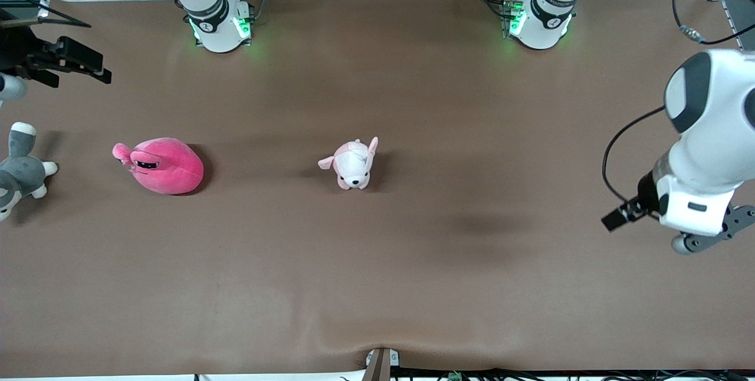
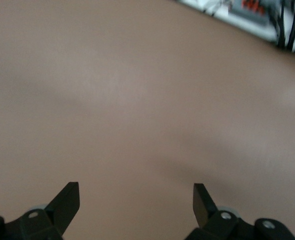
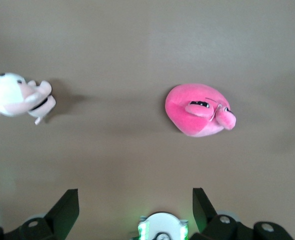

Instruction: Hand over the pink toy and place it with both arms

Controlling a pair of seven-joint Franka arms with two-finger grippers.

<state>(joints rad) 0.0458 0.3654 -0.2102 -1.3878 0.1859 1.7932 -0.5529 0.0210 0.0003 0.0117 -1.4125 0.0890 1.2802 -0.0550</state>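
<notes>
The pink toy (image 1: 167,166), a round hot-pink plush with a dark sunglasses face, lies on the brown table toward the right arm's end. It also shows in the right wrist view (image 3: 197,111). My right gripper (image 3: 136,200) is open and empty, held high, well apart from the toy. Its black hand shows in part in the front view (image 1: 56,62) at the table's right-arm end. My left gripper (image 2: 136,200) is open and empty over bare table at the left arm's end, and it shows in the front view (image 1: 716,232).
A pale pink-and-white puppy plush (image 1: 353,164) lies mid-table, also in the right wrist view (image 3: 17,97). A grey-and-white plush (image 1: 17,171) lies at the right arm's end, beside the pink toy. The arm bases (image 1: 219,24) (image 1: 540,18) stand along the table edge farthest from the front camera.
</notes>
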